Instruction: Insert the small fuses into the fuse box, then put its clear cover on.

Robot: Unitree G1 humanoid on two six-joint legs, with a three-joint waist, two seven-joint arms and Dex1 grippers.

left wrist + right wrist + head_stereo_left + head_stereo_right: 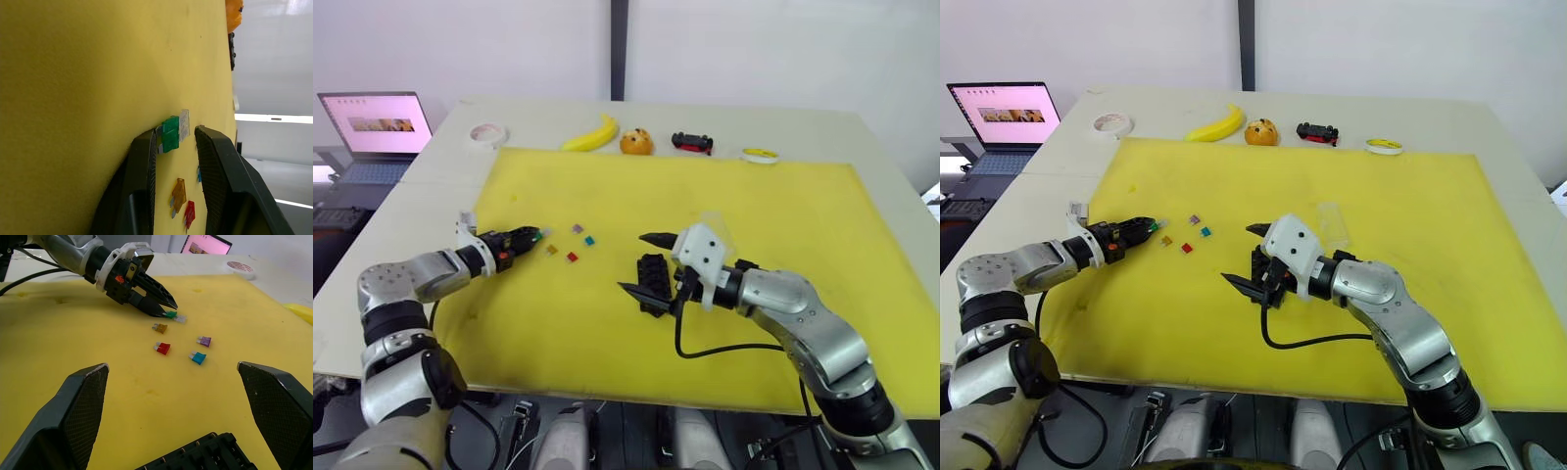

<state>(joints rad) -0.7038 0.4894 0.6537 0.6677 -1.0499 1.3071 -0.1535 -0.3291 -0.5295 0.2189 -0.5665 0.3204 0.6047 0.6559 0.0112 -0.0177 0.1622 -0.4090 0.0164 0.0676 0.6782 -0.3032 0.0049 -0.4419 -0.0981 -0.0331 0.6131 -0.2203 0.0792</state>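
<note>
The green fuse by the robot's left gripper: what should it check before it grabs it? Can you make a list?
1. Left gripper open: ok.
2. Green fuse between the fingers: ok.
3. Clear fuse touching the green one, might get grabbed too: not ok.
4. Brown fuse, red fuse, purple fuse and teal fuse lying apart from the fingers: ok.
5. Fuse box below the open fingers of the right gripper, ready: ok.
6. Free slots in the box: cannot tell.

A pale table (431, 186) carries a yellow mat (754, 215), with tape roll (488, 133), banana (591, 136), muffin (636, 143), toy car (692, 143) and yellow ring (760, 155) along its far edge.
</note>
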